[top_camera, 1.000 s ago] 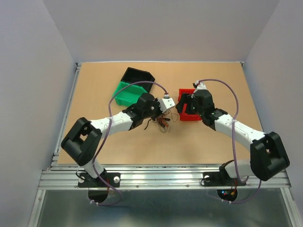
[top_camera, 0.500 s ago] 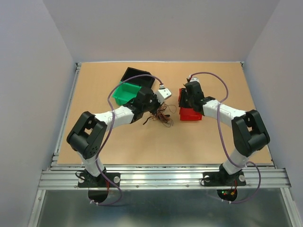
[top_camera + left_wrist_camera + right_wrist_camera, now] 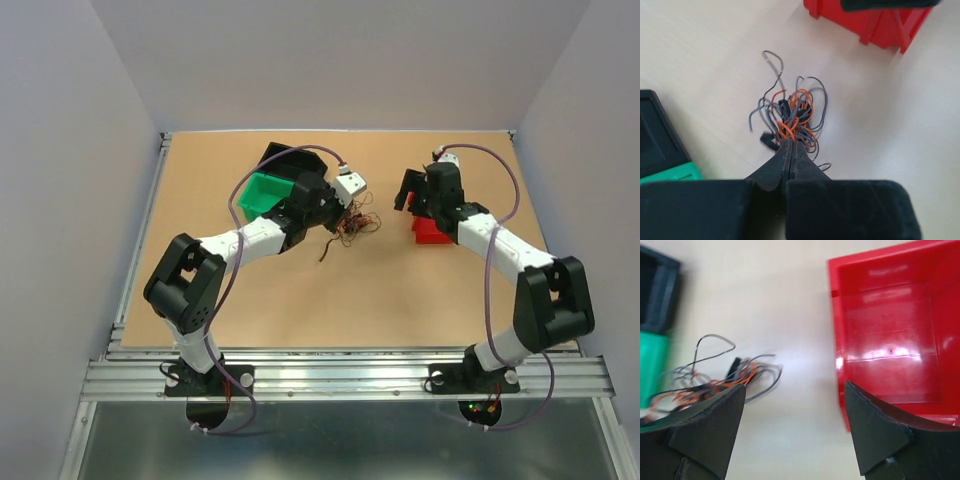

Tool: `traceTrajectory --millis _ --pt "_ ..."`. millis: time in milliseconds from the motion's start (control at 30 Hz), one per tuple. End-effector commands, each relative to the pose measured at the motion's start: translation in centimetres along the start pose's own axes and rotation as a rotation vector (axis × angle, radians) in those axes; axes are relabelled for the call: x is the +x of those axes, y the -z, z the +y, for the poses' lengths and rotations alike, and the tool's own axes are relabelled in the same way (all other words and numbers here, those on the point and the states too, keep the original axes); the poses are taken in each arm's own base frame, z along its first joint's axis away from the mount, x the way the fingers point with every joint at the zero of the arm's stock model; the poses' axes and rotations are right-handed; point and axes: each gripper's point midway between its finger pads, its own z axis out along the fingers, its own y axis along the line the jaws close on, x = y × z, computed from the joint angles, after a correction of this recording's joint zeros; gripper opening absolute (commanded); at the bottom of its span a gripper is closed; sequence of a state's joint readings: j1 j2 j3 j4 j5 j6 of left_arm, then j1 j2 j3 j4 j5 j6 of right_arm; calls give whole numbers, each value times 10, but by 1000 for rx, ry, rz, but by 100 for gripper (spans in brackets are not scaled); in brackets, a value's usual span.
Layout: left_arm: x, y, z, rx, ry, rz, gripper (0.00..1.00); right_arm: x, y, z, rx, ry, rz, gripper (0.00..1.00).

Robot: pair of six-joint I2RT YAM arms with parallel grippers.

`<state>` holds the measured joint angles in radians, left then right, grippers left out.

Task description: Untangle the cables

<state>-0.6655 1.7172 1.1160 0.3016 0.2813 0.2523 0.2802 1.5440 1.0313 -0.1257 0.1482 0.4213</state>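
Note:
The cables (image 3: 792,112) are a small tangle of thin black, grey and orange wires on the table, also seen in the top view (image 3: 354,226) and the right wrist view (image 3: 722,377). My left gripper (image 3: 792,143) is shut on the near end of the tangle, its jaws pressed together around orange loops; in the top view it (image 3: 346,212) sits just left of the bundle. My right gripper (image 3: 795,386) is open and empty, held above bare table between the tangle and the red bin (image 3: 890,325); in the top view it (image 3: 407,191) is right of the cables.
The red bin (image 3: 432,232) lies right of centre, partly under the right arm, and is empty inside. A green bin (image 3: 262,193) and a black bin (image 3: 285,158) sit behind the left arm. The table's far edge is behind them.
My left gripper has moved the tangle a little farther back and right. My right gripper has swung right and away from the cables, and the red bin now sits farther right.

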Motion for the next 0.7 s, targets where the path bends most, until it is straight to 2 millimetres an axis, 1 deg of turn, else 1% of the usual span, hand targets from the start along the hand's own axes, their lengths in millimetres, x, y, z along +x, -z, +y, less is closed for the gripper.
traceTrajectory --millis 0,33,67,100,133,167,267,300,400,433,467,600,667 --pt "-10 5 -4 17 -23 -49 0 -16 46 56 -219 67 -124 85" --pt "-9 8 -5 17 -24 -52 0 -6 53 74 -273 114 -137 85" --pt "-10 9 -5 19 -24 -56 0 -1 60 84 -307 137 -145 84" --pt "-12 11 -5 22 -24 -62 0 3 62 90 -328 154 -146 84" --pt "-11 12 -7 28 -22 -62 0 13 60 96 -356 175 -127 82" --pt "-11 13 -7 29 -22 -61 0 16 59 99 -367 182 -120 81" --pt "-5 13 -4 22 -14 -42 0 26 53 106 -387 202 -95 79" --pt "-3 13 -3 21 -8 -35 0 32 47 107 -383 208 -77 79" --pt "4 12 5 -7 18 -12 0 41 35 110 -365 209 -48 79" --pt "4 12 9 -25 25 -11 0 47 26 106 -341 205 -29 78" --pt "4 13 15 -43 42 -12 0 49 22 106 -331 201 -25 78" --pt "9 12 22 -60 60 -3 0 48 9 105 -307 197 -40 75" --pt "12 9 25 -68 67 6 0 50 0 110 -317 203 -41 75"
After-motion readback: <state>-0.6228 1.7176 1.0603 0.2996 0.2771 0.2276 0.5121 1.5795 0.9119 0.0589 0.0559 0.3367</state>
